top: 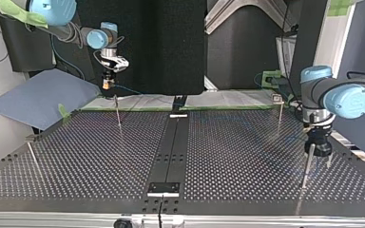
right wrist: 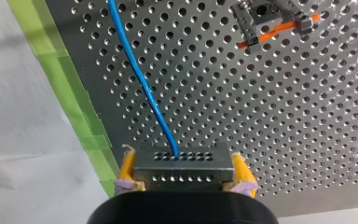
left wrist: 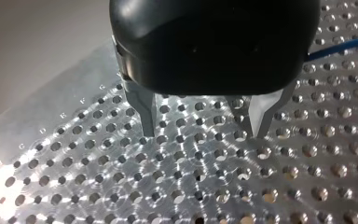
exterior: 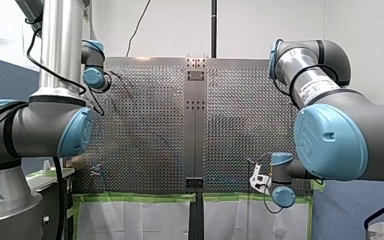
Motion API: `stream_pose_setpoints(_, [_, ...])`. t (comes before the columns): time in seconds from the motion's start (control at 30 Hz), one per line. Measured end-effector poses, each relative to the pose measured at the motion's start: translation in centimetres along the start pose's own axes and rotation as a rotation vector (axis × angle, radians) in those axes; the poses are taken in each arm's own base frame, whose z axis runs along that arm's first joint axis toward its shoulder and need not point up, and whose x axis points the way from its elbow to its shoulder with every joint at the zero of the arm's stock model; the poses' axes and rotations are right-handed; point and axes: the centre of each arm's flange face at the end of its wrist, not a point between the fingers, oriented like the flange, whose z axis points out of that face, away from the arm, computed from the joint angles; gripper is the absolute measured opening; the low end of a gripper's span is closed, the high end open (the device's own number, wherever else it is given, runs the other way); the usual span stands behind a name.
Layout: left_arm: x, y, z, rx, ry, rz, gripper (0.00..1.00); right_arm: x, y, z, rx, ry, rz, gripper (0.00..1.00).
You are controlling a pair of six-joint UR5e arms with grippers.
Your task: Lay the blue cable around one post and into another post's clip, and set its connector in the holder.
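Two grippers are at work, well apart, one on either side of the strip (top: 171, 142) down the middle of the tabletop (top: 90, 156).

In the top view, my right gripper (right wrist: 182, 159) hangs at the far edge, on the view's left side of the strip. Its two yellow pads (right wrist: 127, 163) pinch one dark connector (right wrist: 182, 173), which is held up off the tabletop. One blue cable (right wrist: 142, 84) leaves the connector's upper row of holes and runs away over the perforated plate. Ahead of this gripper stands one dark fixture (right wrist: 261, 14) with an orange bar through it; the cable does not touch it. One band of green tape (right wrist: 70, 93) lines the tabletop's edge beside the cable.

My left gripper (left wrist: 204, 133) is low over the tabletop on the view's right side of the strip, nearer the camera. Its two metal fingers (left wrist: 144, 112) are spread, with only bare holes between them. A short stretch of the cable shows beside it, clear of both fingers.

Four thin posts show in the top view, two on each side of the strip. One post (top: 306, 167) stands just beside my left gripper; another (top: 279, 116) stands farther back on that side. On the other side, one post (top: 118, 116) is near my right gripper and one (top: 33, 159) is out by the edge. Whether the cable touches any post cannot be told.
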Motion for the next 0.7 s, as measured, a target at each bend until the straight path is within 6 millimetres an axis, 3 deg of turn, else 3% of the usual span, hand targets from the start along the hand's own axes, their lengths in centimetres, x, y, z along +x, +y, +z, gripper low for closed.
stream_pose_setpoints(0.7, [-0.1,0.2,-1.3,0.007,0.050,-0.186,1.00,-0.1,-0.1,0.0,0.001,-0.001,-0.003,0.00])
